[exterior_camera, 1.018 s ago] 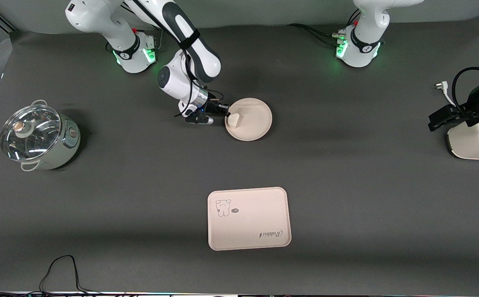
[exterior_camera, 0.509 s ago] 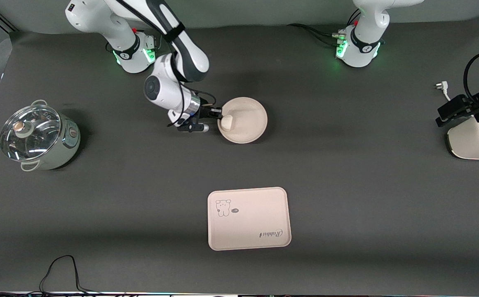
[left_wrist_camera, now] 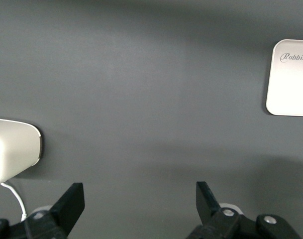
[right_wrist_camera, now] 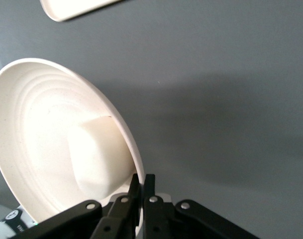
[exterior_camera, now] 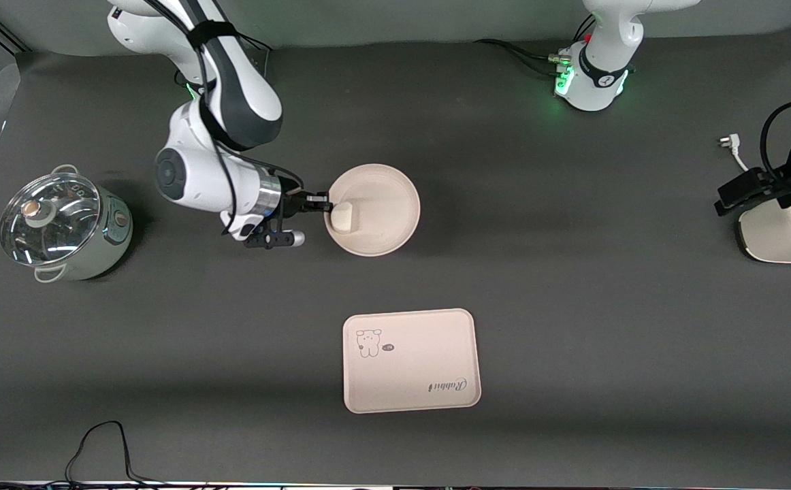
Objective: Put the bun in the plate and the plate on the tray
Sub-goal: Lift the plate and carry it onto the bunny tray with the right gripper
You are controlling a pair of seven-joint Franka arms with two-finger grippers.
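The round cream plate (exterior_camera: 382, 207) is held up over the table by its rim, with the off-white bun (exterior_camera: 342, 216) lying in it close to the held edge. My right gripper (exterior_camera: 324, 204) is shut on the plate's rim; the right wrist view shows its fingers (right_wrist_camera: 148, 186) pinching the plate (right_wrist_camera: 37, 124) rim beside the bun (right_wrist_camera: 99, 154). The rectangular tray (exterior_camera: 411, 359) with the animal drawing and "Rabbit" lettering lies nearer the front camera; its corner shows in the left wrist view (left_wrist_camera: 290, 79). My left gripper (left_wrist_camera: 140, 204) is open and empty, waiting over the left arm's end of the table.
A small pot with a glass lid (exterior_camera: 62, 224) stands at the right arm's end of the table. A white appliance (exterior_camera: 780, 235) with a cable and plug (exterior_camera: 728, 143) sits at the left arm's end. A black cable (exterior_camera: 99, 449) lies along the front edge.
My right gripper has carried the plate with the bun toward the right arm's end and a little toward the front camera. The left gripper has shifted slightly over the white appliance.
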